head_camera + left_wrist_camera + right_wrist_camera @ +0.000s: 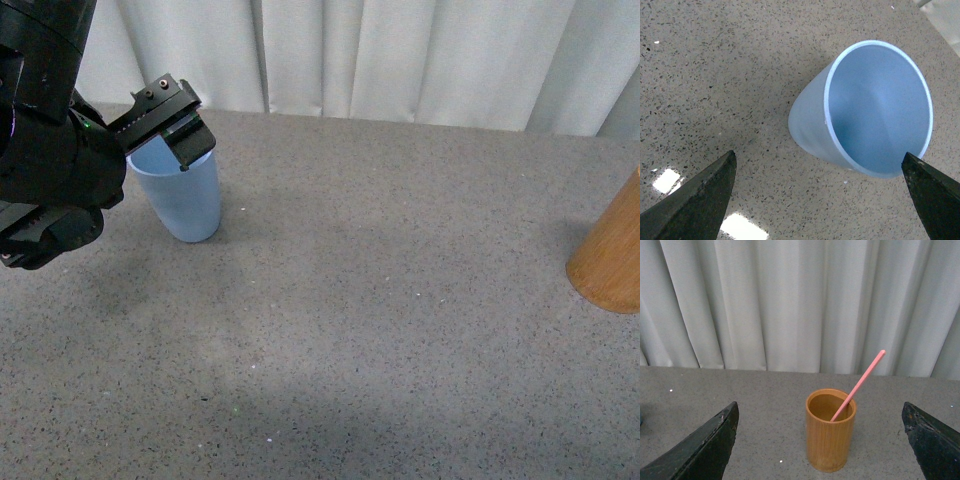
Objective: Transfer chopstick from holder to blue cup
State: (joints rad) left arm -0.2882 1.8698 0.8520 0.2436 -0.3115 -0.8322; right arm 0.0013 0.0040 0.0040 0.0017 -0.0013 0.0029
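Left fingers [700, 195] are spread wide and held just above the blue cup [875, 110], with the open mouth seen between the tips. The cup is stood upright on the counter [380, 300], far left in the front view. Right fingers [705, 445] are spread wide too, pointed at the wooden holder [829, 440] and kept clear of it. The pink chopstick [858, 385] is seated in the holder, leaned against the rim, upper end stuck out in front of the curtain [790, 300]. The holder is cut off at the front view's right edge, well apart from the cup.
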